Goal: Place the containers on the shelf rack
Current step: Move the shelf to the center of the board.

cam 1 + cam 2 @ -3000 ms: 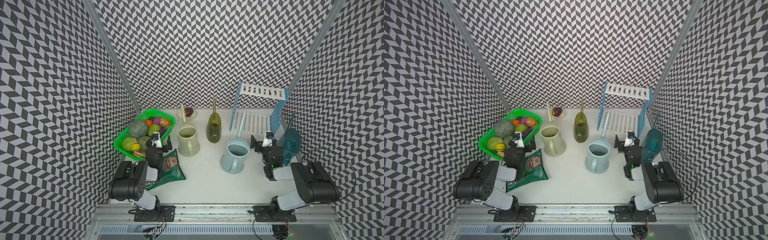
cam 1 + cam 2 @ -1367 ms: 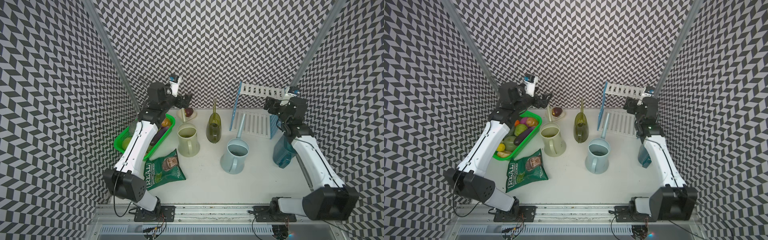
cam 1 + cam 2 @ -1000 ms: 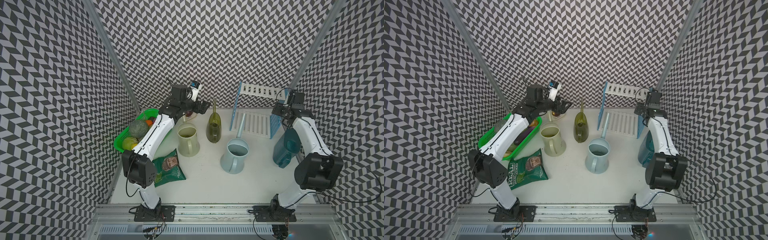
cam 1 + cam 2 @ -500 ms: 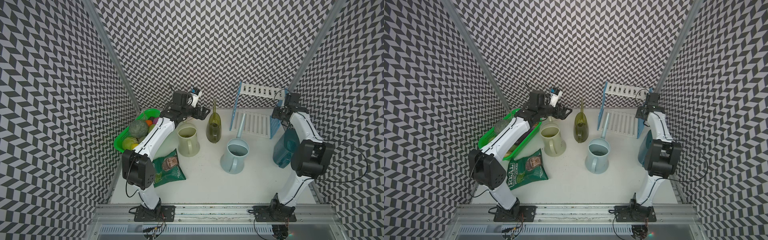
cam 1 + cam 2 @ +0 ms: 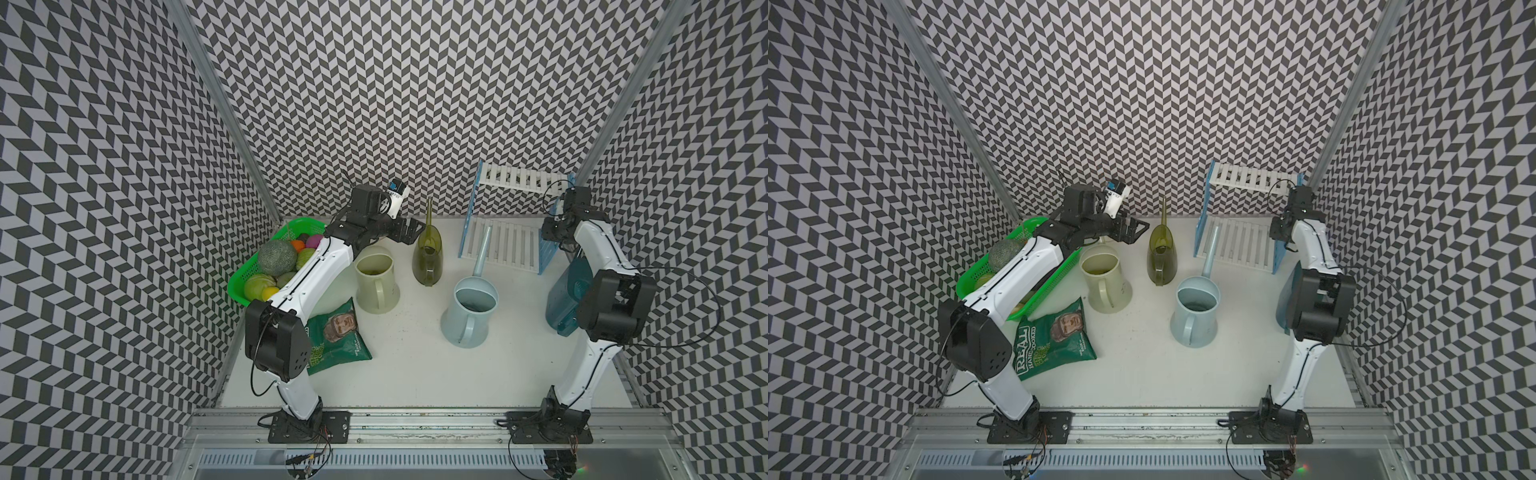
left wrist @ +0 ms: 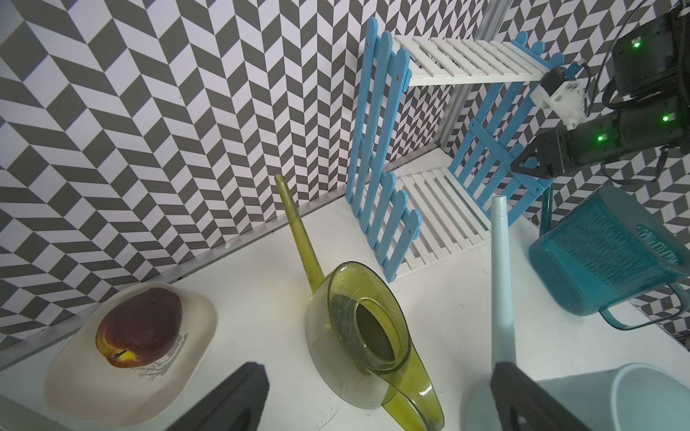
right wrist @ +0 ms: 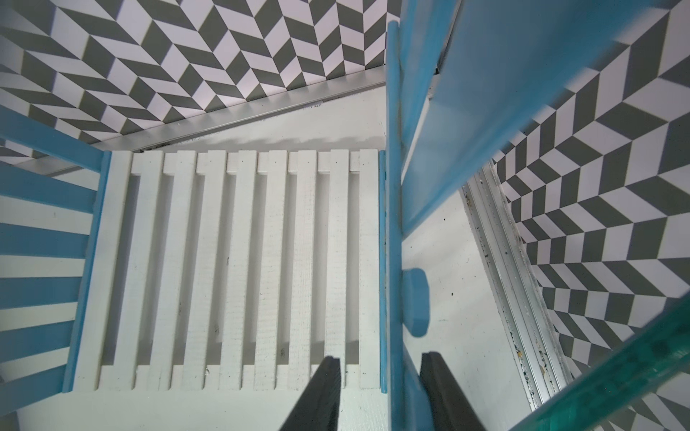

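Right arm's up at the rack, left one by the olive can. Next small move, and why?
Probably close the right gripper on the blue side panel of the shelf rack: its jaws straddle that panel with gaps on both sides, so the rack isn't braced. The left gripper hangs open near the olive-green watering can, ready to take it afterwards.

The near strip of the table is left bare, save for a crisp bag at near left. A passage is seen between the cream can and the olive-green can. The front of the rack is partly barred at its lower shelf by the spout of the pale blue can. Its right side is crowded by the teal can, and its top shelf is left open above
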Robot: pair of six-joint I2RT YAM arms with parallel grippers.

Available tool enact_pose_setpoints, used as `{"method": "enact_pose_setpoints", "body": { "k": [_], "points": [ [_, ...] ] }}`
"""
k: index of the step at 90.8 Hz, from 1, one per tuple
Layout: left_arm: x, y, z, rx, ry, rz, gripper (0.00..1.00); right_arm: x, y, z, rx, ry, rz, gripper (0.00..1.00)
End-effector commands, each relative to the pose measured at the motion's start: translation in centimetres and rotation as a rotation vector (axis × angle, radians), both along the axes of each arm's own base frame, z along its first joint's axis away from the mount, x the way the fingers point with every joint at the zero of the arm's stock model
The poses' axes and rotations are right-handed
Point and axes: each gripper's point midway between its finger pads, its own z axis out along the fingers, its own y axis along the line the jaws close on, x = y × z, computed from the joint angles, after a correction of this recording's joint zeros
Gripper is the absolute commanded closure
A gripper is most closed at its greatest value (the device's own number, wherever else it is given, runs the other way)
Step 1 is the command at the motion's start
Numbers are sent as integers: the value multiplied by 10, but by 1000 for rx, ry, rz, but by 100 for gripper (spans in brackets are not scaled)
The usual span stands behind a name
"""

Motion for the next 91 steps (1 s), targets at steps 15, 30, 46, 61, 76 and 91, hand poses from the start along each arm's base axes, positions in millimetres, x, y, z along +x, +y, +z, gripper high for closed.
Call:
{"method": "enact_pose_setpoints", "body": {
  "k": [15,30,46,61,76,91],
  "points": [
    [-9,-2,18,-5,-62,-19,0,-5,10,36,10,-80,18,58],
    [-8,-3,15,-1,-56,-21,0,-7,3,53,-34,-132,-14,55],
    [-10,-4,13,3,-53,-26,0,-7,-10,38,-73,-74,-64,51],
    [-11,-4,12,8,-55,-29,0,-4,-11,24,-65,-42,-67,49],
    [-11,-5,10,9,-52,-30,0,0,-4,8,-30,-5,-38,52],
    [-12,-6,7,14,-48,-33,0,1,3,-7,4,31,-10,60]
  ]
}}
